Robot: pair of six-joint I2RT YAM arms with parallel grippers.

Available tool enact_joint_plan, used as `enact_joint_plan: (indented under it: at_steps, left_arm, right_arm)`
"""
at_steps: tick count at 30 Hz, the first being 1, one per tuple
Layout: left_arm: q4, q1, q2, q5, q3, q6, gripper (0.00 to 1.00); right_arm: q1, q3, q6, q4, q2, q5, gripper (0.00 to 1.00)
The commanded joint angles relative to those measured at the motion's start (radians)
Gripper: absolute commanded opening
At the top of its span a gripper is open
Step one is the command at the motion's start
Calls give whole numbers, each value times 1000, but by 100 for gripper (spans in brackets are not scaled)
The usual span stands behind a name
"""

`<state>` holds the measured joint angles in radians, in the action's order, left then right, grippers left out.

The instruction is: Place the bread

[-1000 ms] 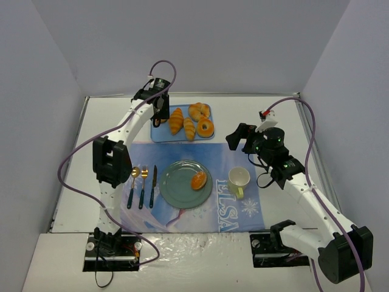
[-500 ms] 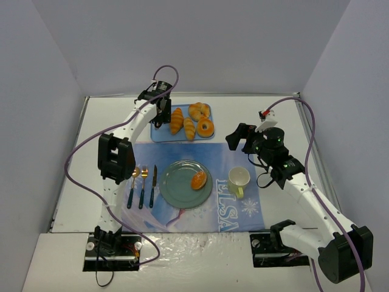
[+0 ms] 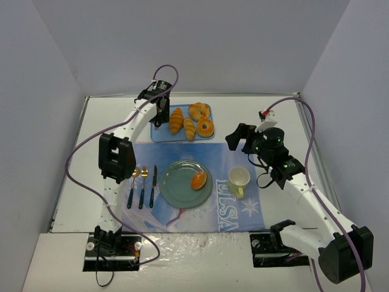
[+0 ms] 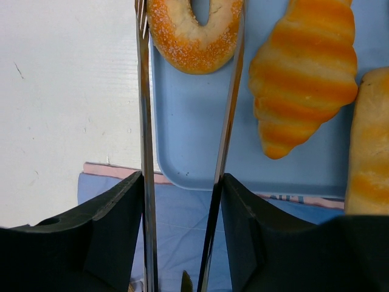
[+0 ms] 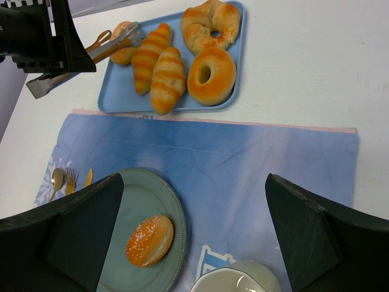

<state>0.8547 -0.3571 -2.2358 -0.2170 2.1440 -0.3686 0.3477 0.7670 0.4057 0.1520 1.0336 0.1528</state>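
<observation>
The blue tray [image 4: 194, 140] sat at 12 o'clock from the plate [image 3: 176, 188] holding one bun [image 3: 199, 180]. Your left gripper [image 4: 182, 204] was clamped on the tongs [image 4: 144, 121], tips straddling the sugared ring [image 4: 191, 36] at the tray's 9 o'clock end; right gripper [image 5: 193, 201] spread, idle. Judged step: grasping. Next: squeeze, lift.

**One word on the placemat**

The only legible text was "ELSA", printed in large white capitals on the blue placemat [image 3: 226, 163]. In the top view it ran sideways along the mat's near right part, between the plate [image 3: 182, 185] and the mug [image 3: 239, 179] and just nearer than both. A white snowflake [image 3: 250, 207] motif sat right beside the word. In the right wrist view only a cropped scrap of white lettering showed at the bottom edge, too little to read.
</observation>
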Motion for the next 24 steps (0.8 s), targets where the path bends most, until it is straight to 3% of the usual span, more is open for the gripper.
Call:
enact_joint_plan:
  at_steps: [1, 11, 24]
  left_arm:
    - [-7, 7, 24, -10, 65, 18, 43]
    - [-12, 7, 48, -17, 62, 27, 32]
    - [-23, 6, 153, -43, 29, 33, 31]
  right_arm:
    - [4, 37, -11, 54, -23, -22, 100]
    - [5, 35, -12, 53, -23, -27, 100]
    - [5, 38, -13, 55, -8, -27, 100]
